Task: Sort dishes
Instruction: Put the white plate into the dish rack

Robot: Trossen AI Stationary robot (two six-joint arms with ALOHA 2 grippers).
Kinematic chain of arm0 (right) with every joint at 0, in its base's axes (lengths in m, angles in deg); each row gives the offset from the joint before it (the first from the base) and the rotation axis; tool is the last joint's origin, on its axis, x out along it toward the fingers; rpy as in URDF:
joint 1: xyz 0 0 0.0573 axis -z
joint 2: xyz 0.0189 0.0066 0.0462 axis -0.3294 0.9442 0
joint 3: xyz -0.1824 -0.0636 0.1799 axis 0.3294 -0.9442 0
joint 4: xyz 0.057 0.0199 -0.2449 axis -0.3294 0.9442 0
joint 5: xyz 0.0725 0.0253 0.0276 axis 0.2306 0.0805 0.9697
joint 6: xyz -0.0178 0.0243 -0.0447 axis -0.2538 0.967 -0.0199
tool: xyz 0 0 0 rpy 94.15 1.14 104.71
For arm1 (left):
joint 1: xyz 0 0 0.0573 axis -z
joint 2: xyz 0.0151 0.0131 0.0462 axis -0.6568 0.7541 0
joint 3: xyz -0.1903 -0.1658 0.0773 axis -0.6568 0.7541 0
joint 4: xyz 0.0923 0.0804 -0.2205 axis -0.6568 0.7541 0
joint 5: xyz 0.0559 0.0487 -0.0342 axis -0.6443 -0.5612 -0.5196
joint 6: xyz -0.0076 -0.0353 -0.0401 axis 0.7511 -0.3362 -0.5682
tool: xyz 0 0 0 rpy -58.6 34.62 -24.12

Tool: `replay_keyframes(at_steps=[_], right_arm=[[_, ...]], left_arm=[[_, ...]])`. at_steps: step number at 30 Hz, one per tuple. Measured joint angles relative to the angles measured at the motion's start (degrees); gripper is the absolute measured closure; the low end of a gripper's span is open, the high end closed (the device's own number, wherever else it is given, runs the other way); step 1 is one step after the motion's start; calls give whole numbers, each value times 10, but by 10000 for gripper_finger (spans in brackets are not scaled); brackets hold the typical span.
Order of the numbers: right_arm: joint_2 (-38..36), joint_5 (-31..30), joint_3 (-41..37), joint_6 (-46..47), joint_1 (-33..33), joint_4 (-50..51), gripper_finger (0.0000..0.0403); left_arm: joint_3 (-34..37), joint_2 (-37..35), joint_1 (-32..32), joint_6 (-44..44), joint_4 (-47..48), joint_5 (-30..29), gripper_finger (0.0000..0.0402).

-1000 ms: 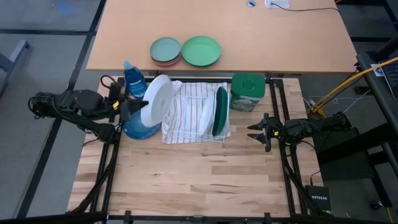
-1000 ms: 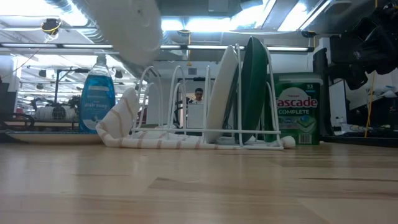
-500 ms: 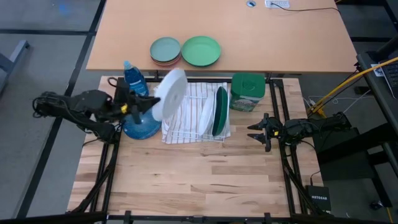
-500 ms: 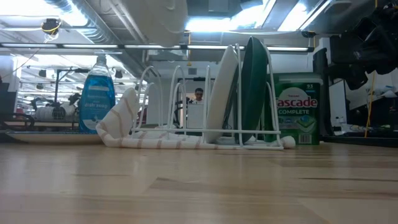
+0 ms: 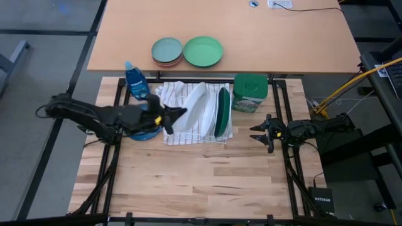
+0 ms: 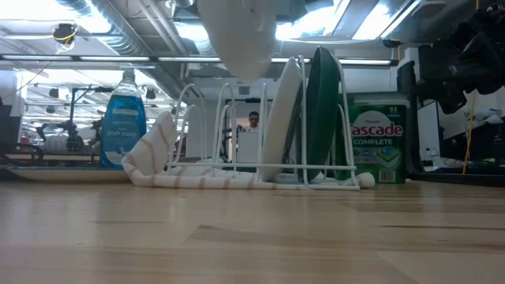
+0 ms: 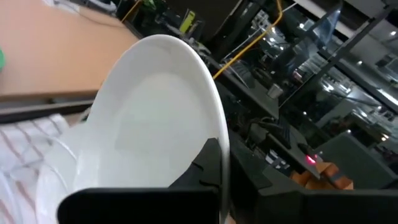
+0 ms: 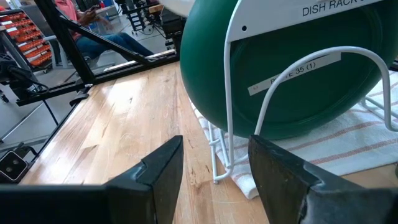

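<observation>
White plate (image 5: 191,107), held on edge, tilts over rack (image 5: 200,129).

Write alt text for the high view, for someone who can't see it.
Seen from above, the left gripper holds a white plate tilted over the dish rack, which already holds a white plate and a dark green plate. The right gripper waits, fingers open, beside the rack.

Light wood table (image 5: 201,182). Directly on it: striped towel (image 5: 179,133) under white dish rack (image 6: 237,170), green detergent tub (image 5: 250,92), blue soap bottle (image 5: 135,80), dark blue plate (image 5: 144,132).
</observation>
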Motion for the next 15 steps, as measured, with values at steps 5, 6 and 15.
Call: replay_keyframes(at_steps=[5, 6, 15], right_arm=[[0, 0, 0, 0, 0, 0, 217], [0, 0, 0, 0, 0, 0, 217], [0, 0, 0, 0, 0, 0, 217]], left_arm=[[0, 33, -16, -42, 9, -15, 401], [0, 37, -20, -45, 10, -18, 401], [0, 60, -49, -62, 11, -19, 401]])
